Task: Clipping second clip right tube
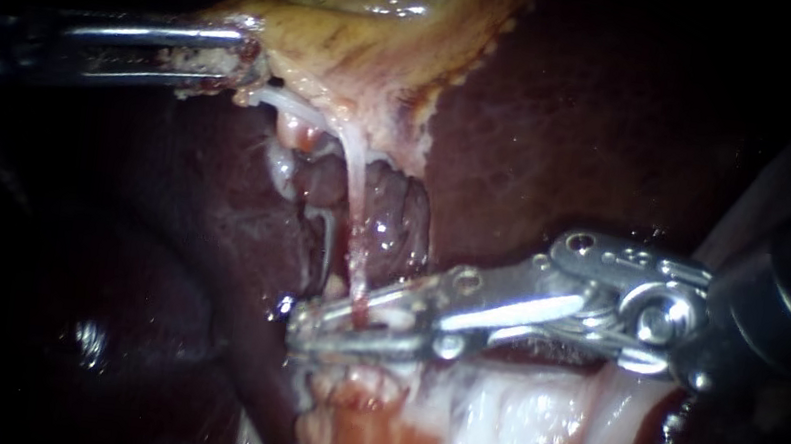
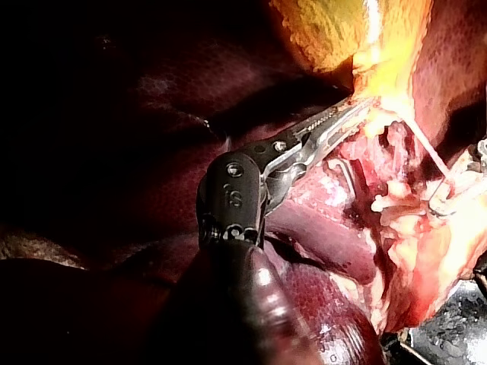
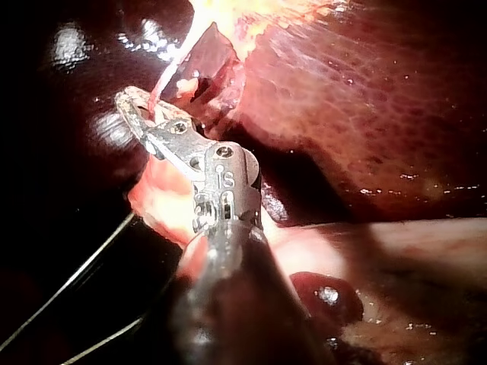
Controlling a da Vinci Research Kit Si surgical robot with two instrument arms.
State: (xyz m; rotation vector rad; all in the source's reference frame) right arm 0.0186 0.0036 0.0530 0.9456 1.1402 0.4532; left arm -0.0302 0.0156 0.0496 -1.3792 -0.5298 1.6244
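Observation:
The right tube (image 1: 352, 181) is a pale thin strand running down from the yellowish gallbladder (image 1: 368, 37) into the cleft of the dark liver (image 1: 579, 124). My right instrument (image 1: 343, 321) reaches in from the right with its long jaws lying across the tube's lower end, still open on both sides of it with a gap between them. In the right wrist view the same jaws (image 3: 144, 114) ring the tube (image 3: 163, 80). My left instrument (image 1: 234, 61) is shut on the gallbladder's edge and holds it toward the left; the left wrist view shows these jaws (image 2: 338, 122) in yellow tissue.
A thinner left tube (image 1: 326, 234) runs beside the right one. Pale fatty tissue (image 1: 511, 428) lies below my right instrument. Dark liver surrounds the cleft. Two thin pale strands (image 3: 68, 285) cross beside the right instrument's shaft.

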